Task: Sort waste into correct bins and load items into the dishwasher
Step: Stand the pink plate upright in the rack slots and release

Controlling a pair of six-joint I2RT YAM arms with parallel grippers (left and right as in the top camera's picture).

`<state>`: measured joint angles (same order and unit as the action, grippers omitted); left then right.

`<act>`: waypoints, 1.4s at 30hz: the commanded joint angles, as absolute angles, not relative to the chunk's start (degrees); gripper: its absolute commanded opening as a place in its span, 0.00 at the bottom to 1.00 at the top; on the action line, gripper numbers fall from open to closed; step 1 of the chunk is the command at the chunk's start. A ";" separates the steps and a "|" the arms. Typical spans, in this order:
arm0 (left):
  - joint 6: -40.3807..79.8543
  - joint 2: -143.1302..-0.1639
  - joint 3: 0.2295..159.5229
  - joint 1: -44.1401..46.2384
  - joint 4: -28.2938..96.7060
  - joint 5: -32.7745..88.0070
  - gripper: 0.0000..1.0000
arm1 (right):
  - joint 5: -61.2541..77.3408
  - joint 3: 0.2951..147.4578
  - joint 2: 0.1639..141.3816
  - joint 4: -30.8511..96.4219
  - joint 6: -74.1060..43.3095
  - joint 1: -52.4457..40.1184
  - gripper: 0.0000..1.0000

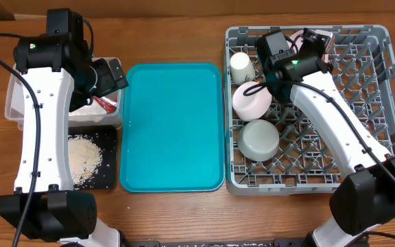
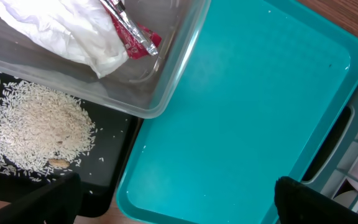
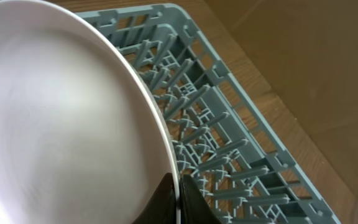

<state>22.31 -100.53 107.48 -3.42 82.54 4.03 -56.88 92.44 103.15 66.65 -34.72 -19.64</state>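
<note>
While rice [image 2: 36, 124] dots the black tray [image 1: 108, 156], napkin [image 2: 55, 31] and wrapper [image 2: 137, 41] occupy the tub [image 2: 161, 93].

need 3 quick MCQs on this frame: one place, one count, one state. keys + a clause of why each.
1. Where does the rice lie?
A) teal tray
B) black tray
C) clear tub

2. How many vessels sit in the dish rack, the plate aside?
A) one
B) three
C) five

3. The right gripper is:
A) open over the teal tray
B) shut on the plate
C) resting on the table

Key:
1 B: the grains are heaped on its dark floor.
2 B: white cup, pink bowl and pale-green bowl.
3 B: the right wrist view shows the plate's rim pinched in it, above the rack.
</note>
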 commanded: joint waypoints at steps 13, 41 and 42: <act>21.85 -100.22 107.42 -3.20 82.43 3.86 1.00 | -48.75 91.88 102.89 58.50 -21.98 -19.92 0.15; 21.85 -100.22 107.42 -3.20 82.43 3.86 1.00 | -15.33 97.58 102.35 47.66 -7.05 -25.12 1.00; 21.85 -100.22 107.39 -3.20 82.46 3.86 1.00 | -15.31 97.56 102.35 48.14 -7.05 -25.12 1.00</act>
